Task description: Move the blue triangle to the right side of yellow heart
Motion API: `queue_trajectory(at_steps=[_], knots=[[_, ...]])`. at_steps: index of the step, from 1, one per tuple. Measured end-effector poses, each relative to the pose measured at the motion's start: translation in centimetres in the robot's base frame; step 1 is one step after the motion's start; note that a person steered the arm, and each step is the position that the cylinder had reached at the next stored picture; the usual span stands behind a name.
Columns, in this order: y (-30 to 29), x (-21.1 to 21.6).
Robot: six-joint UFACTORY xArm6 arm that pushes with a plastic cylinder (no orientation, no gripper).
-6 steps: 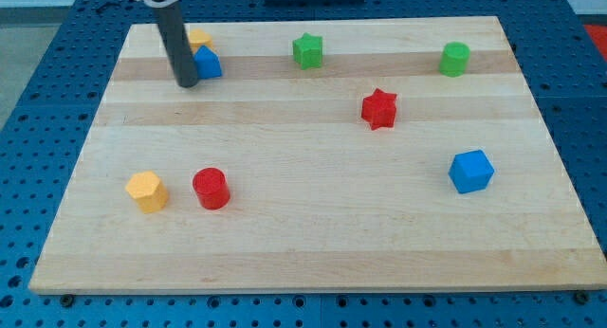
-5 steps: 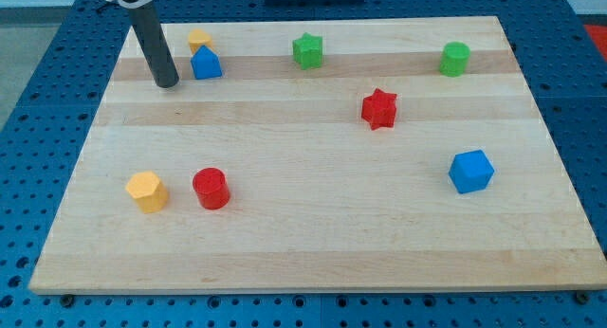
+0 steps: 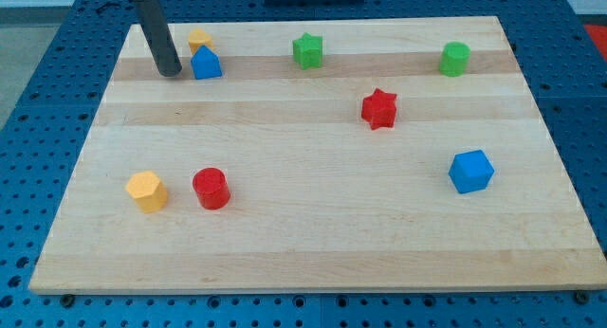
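The blue triangle [image 3: 206, 63] sits near the board's top left, just below and slightly right of the yellow heart [image 3: 198, 39], touching or nearly touching it. My tip [image 3: 171, 71] is on the board just left of the blue triangle, a small gap away. The dark rod rises from it toward the view's top left.
A green star [image 3: 307, 50] and a green cylinder [image 3: 454, 59] stand along the top. A red star [image 3: 378, 108] is right of centre. A blue cube [image 3: 470, 171] is at the right. A yellow hexagon [image 3: 146, 191] and a red cylinder [image 3: 211, 188] are at bottom left.
My tip first swung left away from the blue triangle, then came back right and slightly up, close to the triangle's left side. No block has visibly moved.
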State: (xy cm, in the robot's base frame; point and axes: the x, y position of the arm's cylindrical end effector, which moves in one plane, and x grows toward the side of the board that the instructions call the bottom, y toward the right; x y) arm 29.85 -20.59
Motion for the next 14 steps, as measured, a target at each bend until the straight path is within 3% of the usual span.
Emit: queue_trajectory(at_steps=[4, 5, 6, 7, 9, 13, 14], knots=[[8.0, 1.7], [10.8, 4.9], [14.3, 5.2], [14.7, 2.1], [8.1, 3.8], [11.6, 2.0], [9.4, 1.1]])
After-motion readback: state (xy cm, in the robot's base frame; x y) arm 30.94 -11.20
